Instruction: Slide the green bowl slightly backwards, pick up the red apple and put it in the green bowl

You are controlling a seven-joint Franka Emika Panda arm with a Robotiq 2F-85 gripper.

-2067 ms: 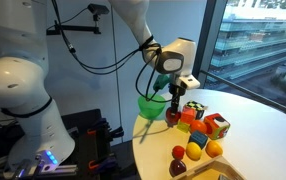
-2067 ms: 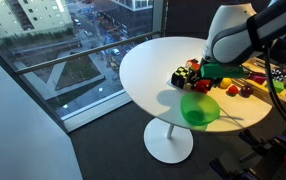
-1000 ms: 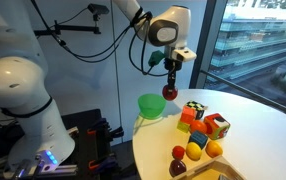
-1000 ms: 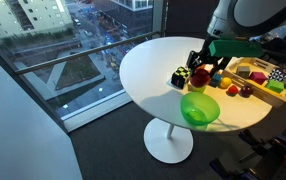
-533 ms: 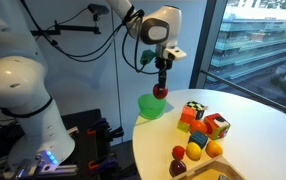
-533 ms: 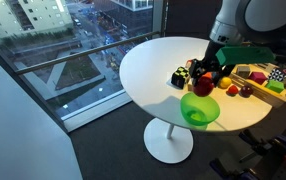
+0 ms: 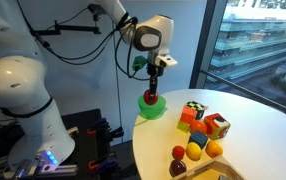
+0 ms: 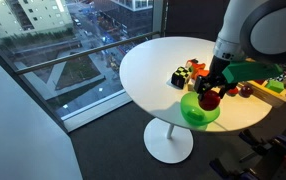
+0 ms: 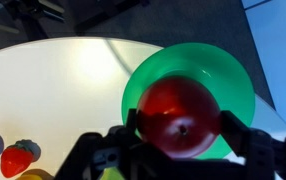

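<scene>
We see the hand (image 9: 180, 128) clamped on the red apple (image 9: 178, 115), holding it right over the green bowl (image 9: 238, 80); whether it touches we cannot tell. In an exterior view the bowl sits at the left edge of the worktop (image 7: 255, 125), coloured cubes (image 7: 205, 122) to its right.

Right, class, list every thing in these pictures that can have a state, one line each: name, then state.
gripper: shut on the red apple, over the green bowl.
red apple: gripped, not yet released.
green bowl: upright, open side up, at the edge of the table.
multicoloured cubes: resting on the table, untouched.
toy fruits: lying loose on the table.
</scene>
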